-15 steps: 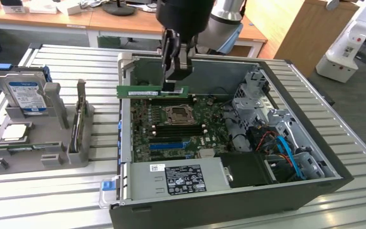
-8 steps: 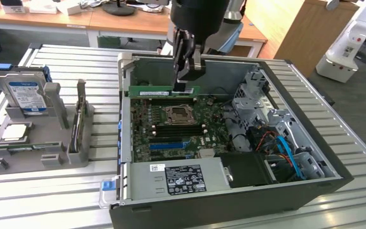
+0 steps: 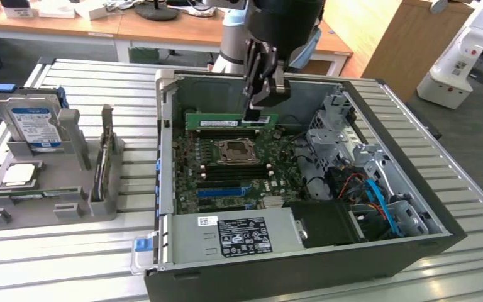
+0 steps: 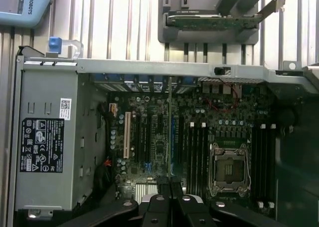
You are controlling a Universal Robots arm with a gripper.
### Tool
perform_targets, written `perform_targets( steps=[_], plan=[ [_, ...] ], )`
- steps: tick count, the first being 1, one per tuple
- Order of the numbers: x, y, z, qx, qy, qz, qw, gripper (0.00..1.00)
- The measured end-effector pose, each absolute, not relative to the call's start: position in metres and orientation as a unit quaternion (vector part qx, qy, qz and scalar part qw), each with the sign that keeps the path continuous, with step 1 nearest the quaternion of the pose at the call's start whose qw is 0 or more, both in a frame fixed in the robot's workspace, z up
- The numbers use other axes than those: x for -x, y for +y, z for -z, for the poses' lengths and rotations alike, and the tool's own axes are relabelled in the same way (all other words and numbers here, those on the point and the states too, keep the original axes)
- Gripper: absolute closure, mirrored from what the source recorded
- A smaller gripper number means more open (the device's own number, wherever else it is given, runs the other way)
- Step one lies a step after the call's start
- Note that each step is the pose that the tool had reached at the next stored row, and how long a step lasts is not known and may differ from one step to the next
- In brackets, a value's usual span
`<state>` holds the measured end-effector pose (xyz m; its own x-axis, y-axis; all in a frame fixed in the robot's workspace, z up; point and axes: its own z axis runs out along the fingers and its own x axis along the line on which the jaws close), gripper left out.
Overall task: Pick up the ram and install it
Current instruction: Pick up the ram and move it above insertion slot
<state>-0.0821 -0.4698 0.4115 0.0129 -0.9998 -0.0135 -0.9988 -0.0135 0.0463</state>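
Fingers: black metal fingers clenched hard on the long, thin green circuit-board ram stick with a white label. They pinch its upper edge, closer to the end on the exterior view's right.
Ram stick: held level with its long edge down, well above the open case. It hangs high over the expansion slots, to the side of the black memory slots next to the CPU socket. From the wrist view it's edge-on, just a thin line across the board.
Case: dark metal computer case lying on its side with the panel off and the green motherboard facing up. There's a square silver CPU socket mid-board and a silver power supply box with a black label at the end toward the tabletop's near edge.
Tabletop: grey slatted metal tabletop, case sitting roughly in the middle.
Holder: grey plastic holder by the tabletop's edge on the exterior view's left. It carries a blue-labelled silver hard drive standing upright and a square silver CPU chip lying flat.
Room: wooden desk beyond the far edge, and a white machine on the grey floor at the exterior view's right.
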Motion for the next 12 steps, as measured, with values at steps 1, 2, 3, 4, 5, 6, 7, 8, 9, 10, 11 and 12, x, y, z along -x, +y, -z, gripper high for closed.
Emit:
perform_targets(
  steps=[1, 2, 3, 4, 5, 6, 7, 8, 9, 10, 11, 12],
  plan=[
    [0.079, -0.47, -0.412, -0.712, -0.702, 0.021, 0.012, 0.88],
    [0.077, -0.47, -0.411, -0.712, -0.702, 0.021, 0.012, 0.88],
    [0.074, -0.47, -0.411, -0.712, -0.702, 0.021, 0.012, 0.88],
    [0.071, -0.47, -0.411, -0.712, -0.702, 0.021, 0.012, 0.88],
    [0.068, -0.47, -0.411, -0.712, -0.702, 0.021, 0.012, 0.88],
    [0.065, -0.47, -0.412, -0.712, -0.702, 0.021, 0.012, 0.88],
    [0.063, -0.47, -0.411, -0.712, -0.702, 0.021, 0.012, 0.88],
    [0.06, -0.47, -0.411, -0.712, -0.702, 0.021, 0.012, 0.88],
    [0.057, -0.47, -0.411, -0.712, -0.702, 0.021, 0.012, 0.88],
    [0.055, -0.47, -0.411, -0.711, -0.702, 0.021, 0.012, 0.88],
    [0.052, -0.47, -0.412, -0.711, -0.702, 0.021, 0.012, 0.88],
    [0.05, -0.47, -0.412, -0.711, -0.702, 0.021, 0.012, 0.88]
  ],
)
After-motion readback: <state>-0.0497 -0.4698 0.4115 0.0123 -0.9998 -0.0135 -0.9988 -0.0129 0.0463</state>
